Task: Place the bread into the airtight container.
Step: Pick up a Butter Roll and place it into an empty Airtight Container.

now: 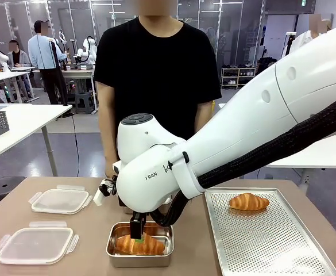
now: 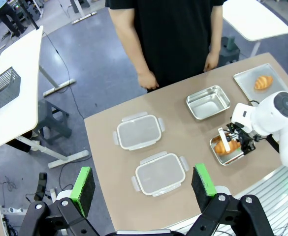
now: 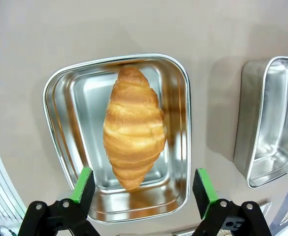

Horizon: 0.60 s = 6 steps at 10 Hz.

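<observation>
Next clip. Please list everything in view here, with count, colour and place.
Croissants: two, golden brown; one in the nearer container, one on the tray.
Containers: two, steel; the one nearer the robot holds a croissant, the one nearer the person is empty.
Lids: two, clear; table's left part.
Tray: one, silver, perforated; table's right part.
Table: one, brown.
Person: one, black shirt; far side.
Right tool: black, green pads; open, over the filled container.
Left tool: same colours; open, high above the table.

Right gripper [image 3: 143,189] low, left gripper [image 2: 143,184] high (fingers [image 3: 82,184] apart)
</observation>
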### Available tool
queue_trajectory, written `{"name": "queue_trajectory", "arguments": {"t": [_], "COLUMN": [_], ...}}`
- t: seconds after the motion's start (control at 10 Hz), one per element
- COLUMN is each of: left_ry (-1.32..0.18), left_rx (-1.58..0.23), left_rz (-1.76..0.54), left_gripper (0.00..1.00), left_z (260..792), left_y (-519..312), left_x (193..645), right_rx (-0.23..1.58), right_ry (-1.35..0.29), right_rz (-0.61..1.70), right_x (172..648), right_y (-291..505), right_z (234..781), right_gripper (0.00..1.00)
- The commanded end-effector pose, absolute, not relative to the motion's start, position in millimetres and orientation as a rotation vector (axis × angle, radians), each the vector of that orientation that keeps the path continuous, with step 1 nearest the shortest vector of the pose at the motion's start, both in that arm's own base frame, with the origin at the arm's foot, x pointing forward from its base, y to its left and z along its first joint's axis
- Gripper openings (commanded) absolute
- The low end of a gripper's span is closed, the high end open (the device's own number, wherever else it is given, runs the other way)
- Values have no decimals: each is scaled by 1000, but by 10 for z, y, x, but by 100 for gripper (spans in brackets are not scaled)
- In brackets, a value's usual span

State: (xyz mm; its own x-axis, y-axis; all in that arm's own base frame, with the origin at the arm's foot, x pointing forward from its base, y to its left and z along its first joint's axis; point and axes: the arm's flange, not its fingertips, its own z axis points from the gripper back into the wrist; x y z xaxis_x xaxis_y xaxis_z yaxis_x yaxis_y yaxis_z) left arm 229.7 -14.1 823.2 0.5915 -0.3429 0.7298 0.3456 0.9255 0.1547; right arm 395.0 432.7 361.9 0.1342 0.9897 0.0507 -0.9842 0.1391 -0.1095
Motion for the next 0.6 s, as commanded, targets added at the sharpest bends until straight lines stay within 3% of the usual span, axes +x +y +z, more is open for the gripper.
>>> {"name": "queue_trajectory", "arguments": {"t": [0.0,0.5], "left_ry": [-849,-849], "left_rx": [-2,-2], "left_rz": [-403,-403], "left_gripper": [100,100], "left_z": [8248,8248], "left_y": [-137,-137], "left_x": [2303,2303], "right_rx": [-56,-56], "right_ry": [-117,-117], "right_rz": [1434,1434], "right_x": [3957,3957], "right_y": [4330,4330], "right_z": [3594,3594], "right_gripper": [100,100]}}
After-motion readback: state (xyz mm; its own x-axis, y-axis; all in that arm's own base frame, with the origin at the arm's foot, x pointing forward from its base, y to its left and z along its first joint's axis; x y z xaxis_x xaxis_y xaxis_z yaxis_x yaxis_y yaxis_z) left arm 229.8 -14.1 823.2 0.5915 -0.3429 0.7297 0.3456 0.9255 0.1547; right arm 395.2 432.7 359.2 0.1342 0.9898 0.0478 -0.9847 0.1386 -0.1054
